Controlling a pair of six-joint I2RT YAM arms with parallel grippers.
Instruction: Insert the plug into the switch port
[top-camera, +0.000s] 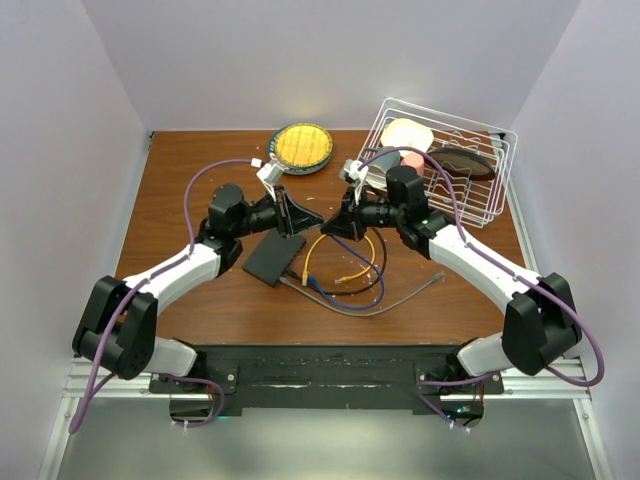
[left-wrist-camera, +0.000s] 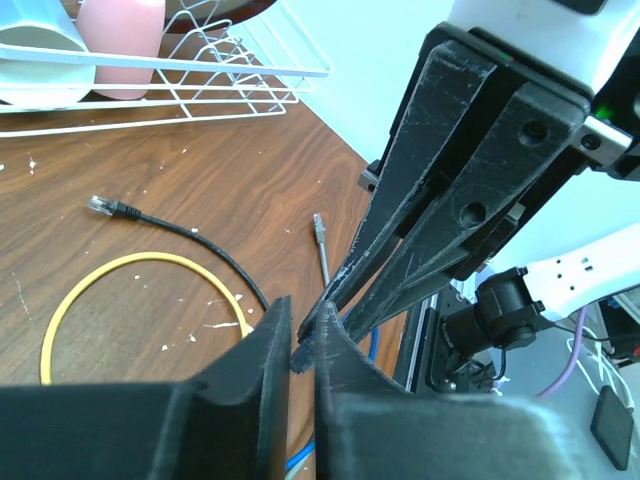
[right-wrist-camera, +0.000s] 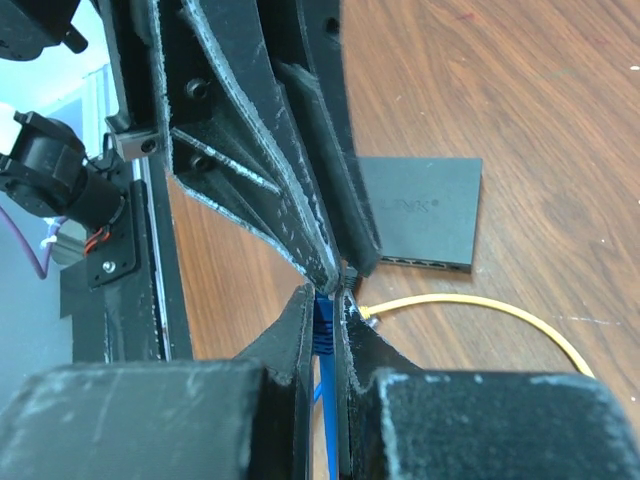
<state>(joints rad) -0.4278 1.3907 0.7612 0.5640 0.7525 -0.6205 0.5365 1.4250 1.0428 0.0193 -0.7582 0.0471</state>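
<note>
The blue plug (right-wrist-camera: 325, 325) hangs above the table where both grippers meet. My right gripper (right-wrist-camera: 325, 300) is shut on it, with the blue cable trailing down between its fingers. My left gripper (left-wrist-camera: 300, 315) is closed to a narrow gap beside the plug's tip (left-wrist-camera: 298, 358). In the top view the left gripper (top-camera: 308, 224) and right gripper (top-camera: 332, 226) stand tip to tip, just right of the black switch (top-camera: 272, 258). The switch lies flat on the table. Its row of ports (right-wrist-camera: 425, 263) faces the cables, a short way from the plug.
Loose yellow (top-camera: 345, 260), black (left-wrist-camera: 180, 228) and grey (top-camera: 400, 297) cables lie right of the switch. A white wire rack (top-camera: 480, 190) with cups and a dark dish stands at the back right. A round yellow-centred plate (top-camera: 302, 147) sits at the back.
</note>
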